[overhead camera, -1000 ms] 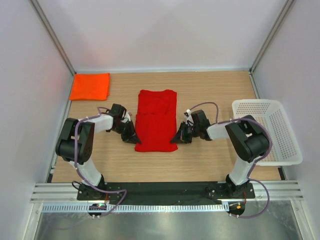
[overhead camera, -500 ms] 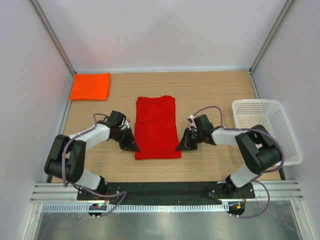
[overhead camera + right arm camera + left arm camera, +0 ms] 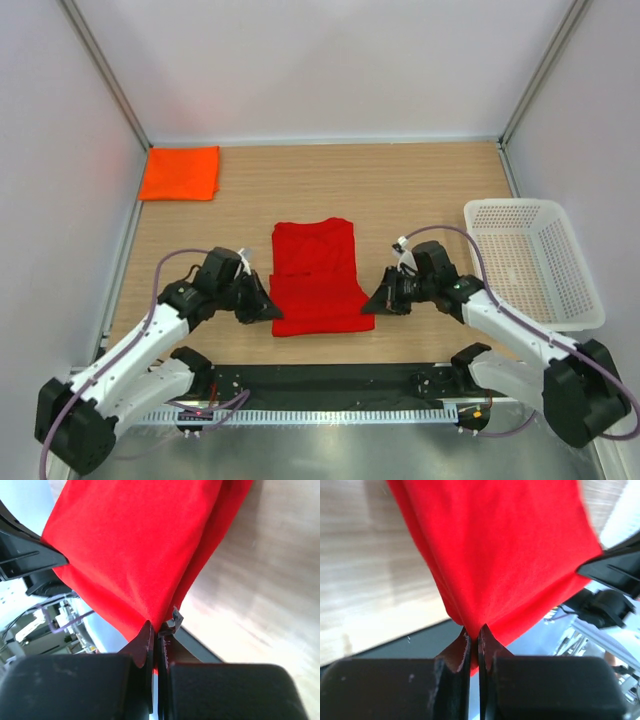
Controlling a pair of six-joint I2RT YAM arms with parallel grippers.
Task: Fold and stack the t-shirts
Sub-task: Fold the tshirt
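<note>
A red t-shirt, partly folded, lies in the middle of the wooden table near its front edge. My left gripper is shut on the shirt's near left corner, and my right gripper is shut on its near right corner. In the left wrist view red cloth fans out from between the closed jaws. The right wrist view shows the same red cloth pinched between its jaws. An orange t-shirt, folded flat, rests at the table's far left corner, away from both arms.
A white mesh basket stands at the right edge of the table. Grey walls close in the back and both sides. The black rail with the arm bases runs along the near edge.
Both grippers have pulled the red shirt's near corners toward the front edge. The shirt has slid nearer along with them. The orange shirt has not moved.
</note>
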